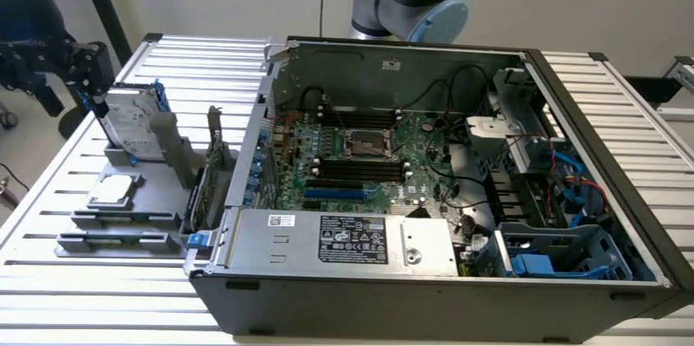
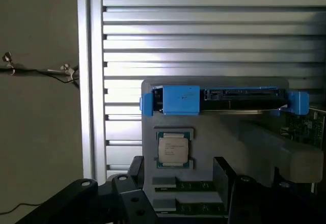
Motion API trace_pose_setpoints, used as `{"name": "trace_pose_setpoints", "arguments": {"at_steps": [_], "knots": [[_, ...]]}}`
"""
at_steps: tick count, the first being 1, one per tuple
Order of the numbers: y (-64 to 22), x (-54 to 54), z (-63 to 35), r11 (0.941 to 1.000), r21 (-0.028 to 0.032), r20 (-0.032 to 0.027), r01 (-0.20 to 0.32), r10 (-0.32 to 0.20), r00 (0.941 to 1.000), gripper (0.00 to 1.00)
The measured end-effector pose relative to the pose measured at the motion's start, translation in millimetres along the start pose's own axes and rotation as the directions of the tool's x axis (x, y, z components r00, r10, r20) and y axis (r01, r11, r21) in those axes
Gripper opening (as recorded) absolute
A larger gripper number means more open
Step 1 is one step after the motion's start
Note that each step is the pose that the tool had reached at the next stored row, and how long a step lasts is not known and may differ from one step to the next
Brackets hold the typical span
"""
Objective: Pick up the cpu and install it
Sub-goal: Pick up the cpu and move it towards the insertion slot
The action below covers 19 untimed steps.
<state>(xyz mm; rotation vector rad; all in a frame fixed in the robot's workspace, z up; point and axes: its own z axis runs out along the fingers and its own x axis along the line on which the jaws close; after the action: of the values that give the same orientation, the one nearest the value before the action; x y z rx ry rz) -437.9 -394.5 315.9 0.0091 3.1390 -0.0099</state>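
**A:** Which step is in hand?

**B:** The pick-up, as I read it. The cpu (image 2: 173,149) lies flat in its recess on the grey holder (image 2: 214,132), untouched. The socket (image 1: 363,144) inside the open computer case (image 1: 434,305) looks empty.

**A:** And the fingers?

**B:** Released and spread wide, gripping nothing. In the wrist view the fingers (image 2: 224,170) stand one on each side, with the memory sticks between them.

**A:** Where's the holder?

**B:** On the slatted counter (image 1: 607,94), near its edge at the exterior view's left, just beside the case. The hard drive (image 1: 128,123) stands upright in its blue brackets at the holder's far end. The chip sits just in front of it, with the memory sticks (image 2: 191,186) nearer the fingers.

**A:** So how does the chip lie relative to the fingers?

**B:** Below them and well apart, with no contact. It's roughly in line with the gap between them, a little ahead of it toward the drive.

**A:** What would a grasp call for?

**B:** My judgement is a centred, level descent. The chip is thin and flat, so the fingers must meet its edges squarely and stay clear of the drive.
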Motion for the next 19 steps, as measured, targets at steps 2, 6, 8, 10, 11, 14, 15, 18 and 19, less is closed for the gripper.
{"name": "trace_pose_setpoints", "arguments": {"at_steps": [2, 6, 8, 10, 11, 14, 15, 18, 19], "knots": [[-3.7, 0.0, 3.7, 1.0000, 0.0000, -0.0015, 0.006, -0.006, 1.0000, 0.65], [-10.0, -0.1, 11.1, 0.9999, -0.0002, -0.0019, 0.017, -0.017, 0.9999, 0.65], [-12.6, 0.0, 14.6, 0.9998, -0.0001, -0.0020, 0.022, -0.022, 0.9998, 0.65], [-14.6, -0.1, 18.2, 0.9996, -0.0001, -0.0020, 0.027, -0.027, 0.9996, 0.65], [-15.5, -0.1, 20.2, 0.9996, -0.0001, -0.0020, 0.029, -0.029, 0.9996, 0.65], [-17.2, -1.0, 25.7, 0.9994, -0.0001, -0.0019, 0.035, -0.035, 0.9994, 0.65], [-17.6, -1.5, 27.4, 0.9993, -0.0001, -0.0020, 0.038, -0.038, 0.9993, 0.65], [-18.4, -3.7, 32.9, 0.9991, -0.0002, -0.0019, 0.043, -0.043, 0.9991, 0.65], [-18.4, -4.4, 34.7, 0.9991, -0.0002, -0.0018, 0.043, -0.043, 0.9991, 0.65]]}}
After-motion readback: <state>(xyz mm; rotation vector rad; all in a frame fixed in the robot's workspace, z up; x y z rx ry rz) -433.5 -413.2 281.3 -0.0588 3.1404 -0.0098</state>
